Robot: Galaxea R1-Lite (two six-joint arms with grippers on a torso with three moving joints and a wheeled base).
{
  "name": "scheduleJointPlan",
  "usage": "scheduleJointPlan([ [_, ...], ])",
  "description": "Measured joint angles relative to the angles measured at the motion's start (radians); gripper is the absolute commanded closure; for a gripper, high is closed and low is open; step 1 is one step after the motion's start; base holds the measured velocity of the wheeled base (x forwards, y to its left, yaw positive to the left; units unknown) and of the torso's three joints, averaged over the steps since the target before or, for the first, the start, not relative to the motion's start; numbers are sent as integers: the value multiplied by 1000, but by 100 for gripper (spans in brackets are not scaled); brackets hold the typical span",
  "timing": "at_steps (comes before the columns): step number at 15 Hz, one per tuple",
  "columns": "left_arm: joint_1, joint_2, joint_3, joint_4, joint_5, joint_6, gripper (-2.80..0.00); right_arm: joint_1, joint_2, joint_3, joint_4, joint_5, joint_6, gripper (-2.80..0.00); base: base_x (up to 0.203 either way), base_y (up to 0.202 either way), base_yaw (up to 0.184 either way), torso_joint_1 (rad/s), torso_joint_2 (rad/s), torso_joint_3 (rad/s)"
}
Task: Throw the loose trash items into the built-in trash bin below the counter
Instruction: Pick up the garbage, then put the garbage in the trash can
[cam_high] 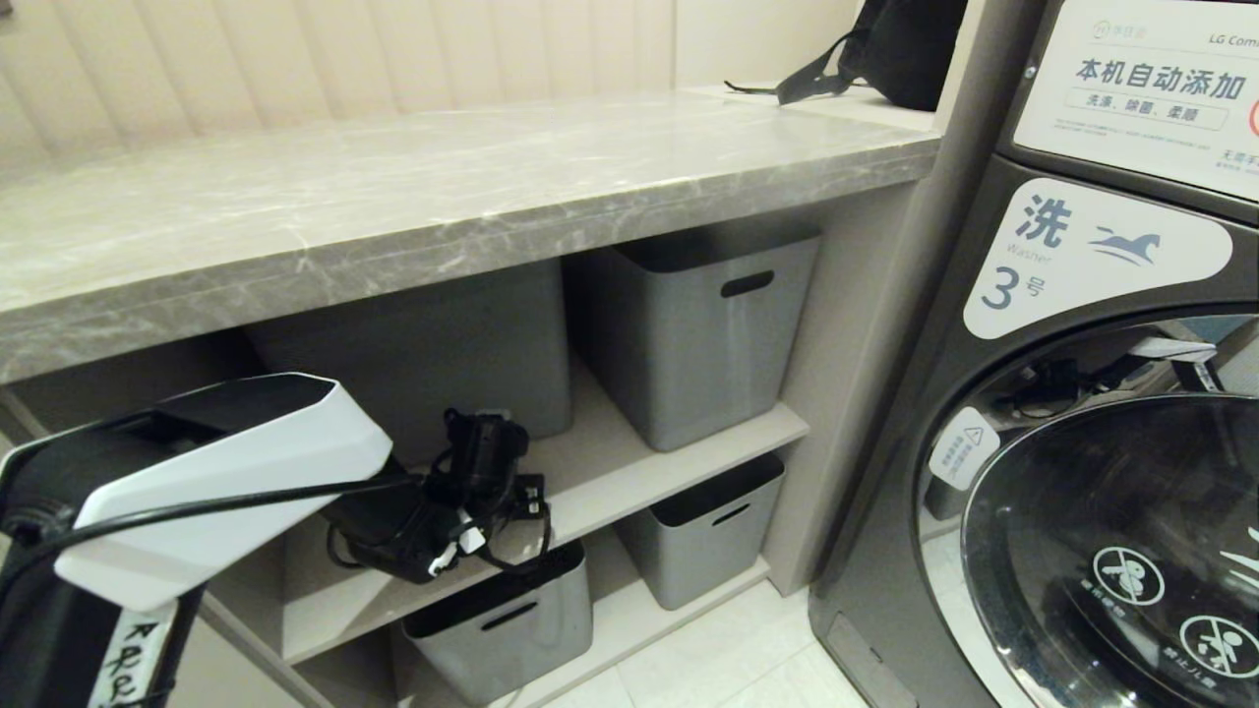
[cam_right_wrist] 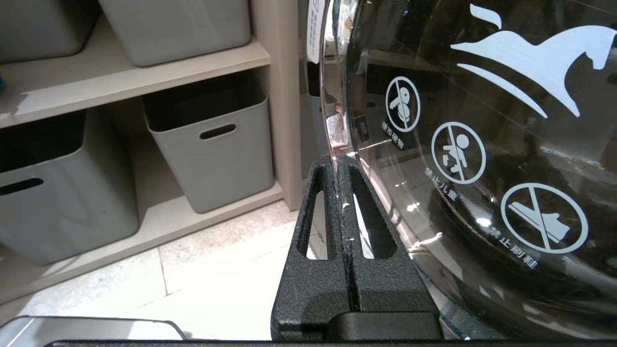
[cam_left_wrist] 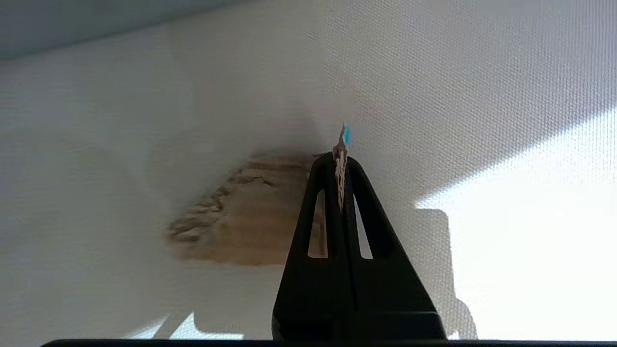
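pinching only the torn edge of the cardboard scrap (cam_left_wrist: 241,226) with the left claw (cam_left_wrist: 341,166) clamped on it, lift slowly so you don't shear it off the shelf (cam_left_wrist: 120,120).

Grey white-veined counter (cam_high: 413,197); grey bins (cam_high: 703,334); brown/turquoise scrap (cam_left_wrist: 241,226).

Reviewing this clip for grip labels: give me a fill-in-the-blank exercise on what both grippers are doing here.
1. The left gripper is shut on a scrap of torn ____.
2. The right gripper, holding nothing, is ____.
3. The right gripper hangs beside the glass door of a ____.

Missing words: cardboard; shut; washing machine
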Motion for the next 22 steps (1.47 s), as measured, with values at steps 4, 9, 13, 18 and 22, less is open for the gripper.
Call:
scheduleJointPlan([
  [4, 0, -63, 82, 0, -3, -1, 0, 0, 0, 0, 0, 0, 0, 0, 0, 0, 0, 0, 0, 0],
  [9, -8, -214, 303, -2, -71, -1, 0, 0, 0, 0, 0, 0, 0, 0, 0, 0, 0, 0, 0, 0],
  [13, -17, -422, 536, -2, -202, 60, 0, 0, 0, 0, 0, 0, 0, 0, 0, 0, 0, 0, 0, 0],
  [18, -20, -762, 785, 0, -388, 198, 0, 0, 0, 0, 0, 0, 0, 0, 0, 0, 0, 0, 0, 0],
  [22, 32, -1076, 905, 20, -429, 219, 0, 0, 0, 0, 0, 0, 0, 0, 0, 0, 0, 0, 0, 0],
])
